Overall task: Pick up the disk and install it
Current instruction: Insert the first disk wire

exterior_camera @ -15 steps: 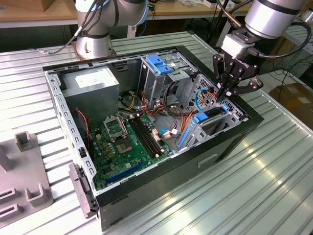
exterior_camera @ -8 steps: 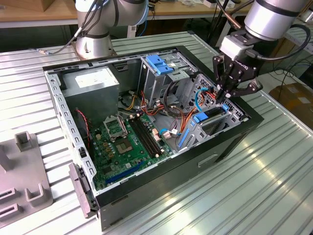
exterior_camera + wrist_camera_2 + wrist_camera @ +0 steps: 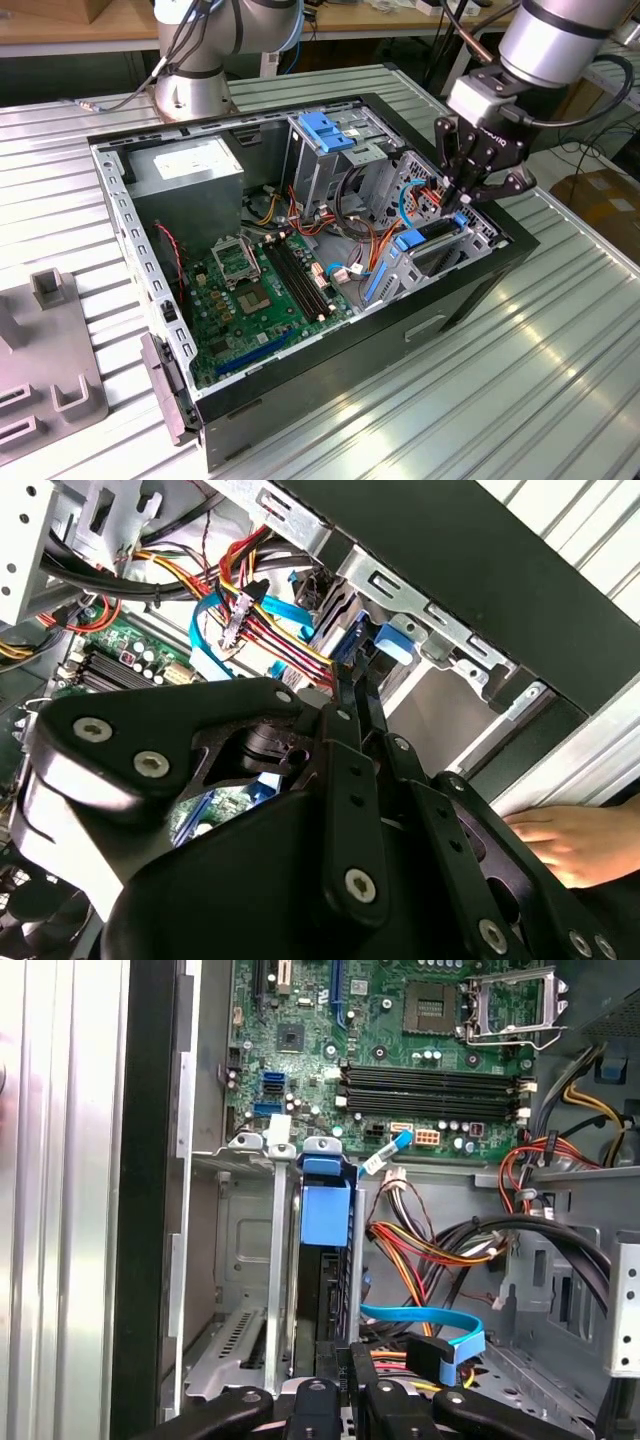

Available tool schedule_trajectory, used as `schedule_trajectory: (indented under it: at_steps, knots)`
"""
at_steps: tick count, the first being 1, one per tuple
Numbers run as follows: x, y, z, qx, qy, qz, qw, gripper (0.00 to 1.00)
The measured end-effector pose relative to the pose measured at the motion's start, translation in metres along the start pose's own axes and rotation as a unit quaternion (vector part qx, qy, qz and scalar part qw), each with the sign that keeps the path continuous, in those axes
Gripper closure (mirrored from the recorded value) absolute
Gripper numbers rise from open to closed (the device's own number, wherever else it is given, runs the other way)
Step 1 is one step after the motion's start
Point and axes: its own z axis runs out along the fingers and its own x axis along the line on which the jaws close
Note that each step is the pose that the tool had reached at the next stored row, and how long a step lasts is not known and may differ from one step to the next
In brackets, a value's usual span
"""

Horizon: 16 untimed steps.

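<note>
The disk [image 3: 425,238] stands on edge in the drive bay at the near right corner of the open computer case [image 3: 330,370]. Its blue carrier rail shows in the exterior view. In the first wrist view, the disk [image 3: 327,1220] runs down the slot with its blue end piece uppermost and its dark body below. My gripper [image 3: 457,205] hangs just above the bay. In the second wrist view, its black fingers [image 3: 352,695] lie close together, and the gripper [image 3: 365,665] has its tips beside the blue end of the disk [image 3: 388,640]. The gripper [image 3: 362,1360] looks shut.
Red, yellow and blue cables [image 3: 430,1245] crowd the space beside the bay. The motherboard [image 3: 255,290], a grey power-supply box [image 3: 190,165] and a drive cage with a blue latch [image 3: 325,130] fill the case. A person's hand [image 3: 570,840] rests outside the case wall. A grey fixture [image 3: 50,370] sits at the exterior view's left.
</note>
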Motion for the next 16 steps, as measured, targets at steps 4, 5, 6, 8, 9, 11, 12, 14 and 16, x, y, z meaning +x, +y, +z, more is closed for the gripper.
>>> schedule_trajectory:
  at_steps: [4, 5, 6, 8, 9, 11, 12, 14, 16]
  knots:
    - [0.0023, 0.0009, 0.0009, 0.0, 0.0, 0.0, 1.0, 0.84]
    - [0.0023, 0.0012, 0.0011, 0.0, 0.0, 0.0, 1.0, 0.84]
    - [0.0024, 0.0015, 0.0016, 0.0, -0.0001, 0.0, 1.0, 0.84]
    - [0.0024, 0.0024, 0.0022, 0.0, -0.0002, 0.0, 1.0, 0.84]
    - [0.0024, 0.0027, 0.0023, 0.0, -0.0002, 0.0, 1.0, 0.84]
    - [0.0024, 0.0031, 0.0041, 0.0, -0.0007, 0.001, 1.0, 0.84]
    - [0.0028, 0.0037, 0.0075, 0.0, -0.0006, 0.004, 0.99999, 0.84]
    - [0.0033, 0.0037, 0.0085, -0.0001, -0.0003, 0.021, 0.99978, 0.84]
    - [0.0033, 0.0037, 0.0096, -0.0001, -0.0003, 0.021, 0.99978, 0.84]
